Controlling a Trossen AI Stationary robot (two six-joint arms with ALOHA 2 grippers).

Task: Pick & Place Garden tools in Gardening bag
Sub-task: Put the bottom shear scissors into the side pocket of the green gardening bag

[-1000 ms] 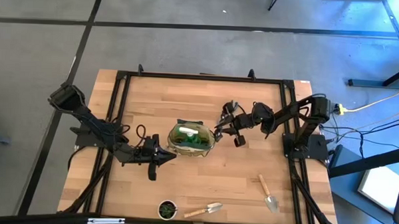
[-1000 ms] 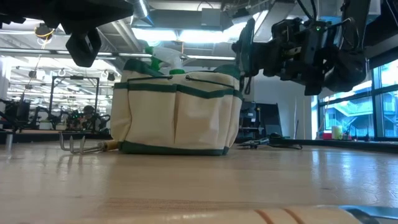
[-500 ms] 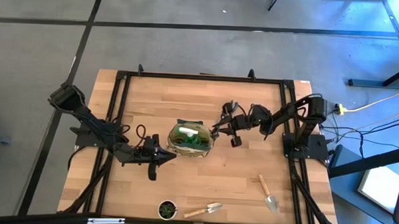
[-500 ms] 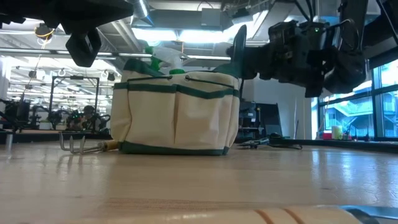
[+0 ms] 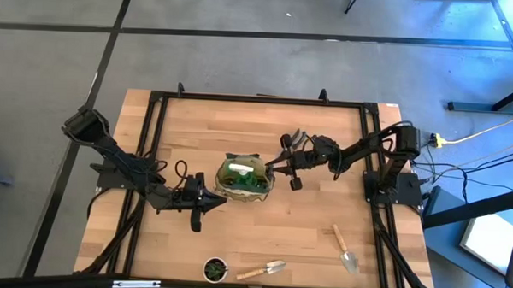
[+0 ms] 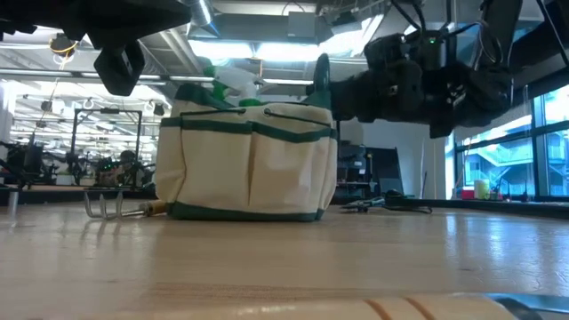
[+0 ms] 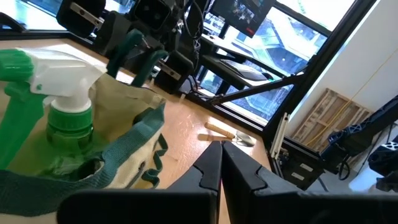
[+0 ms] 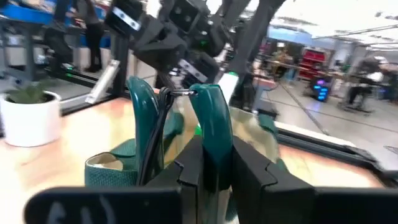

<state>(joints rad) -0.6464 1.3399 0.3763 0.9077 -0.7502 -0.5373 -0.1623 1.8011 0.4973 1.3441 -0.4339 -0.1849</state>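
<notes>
The tan gardening bag with green trim stands in the table's middle. It also shows in the low view. A green spray bottle with a white top stands in it. My right gripper is at the bag's right rim, shut on teal-handled pruners, which also show in the low view. My left gripper is shut and empty, just left of the bag's near side. A metal fork lies on the table beside the bag. My right gripper pinches one teal handle of the pruners between its two fingers. The fingers come about level from the table's right side. Both handles stick out past the fingertips toward the bag. The pruners are lifted clear, above the bag's right rim.
Two wooden-handled trowels lie near the table's front: one at the right, one in the middle. A small white pot with a plant stands beside the middle one. A dark tool lies behind my right gripper.
My right gripper has gone toward the table's left edge with the pruners, from beside the bag to over its right rim, still shut on them.
</notes>
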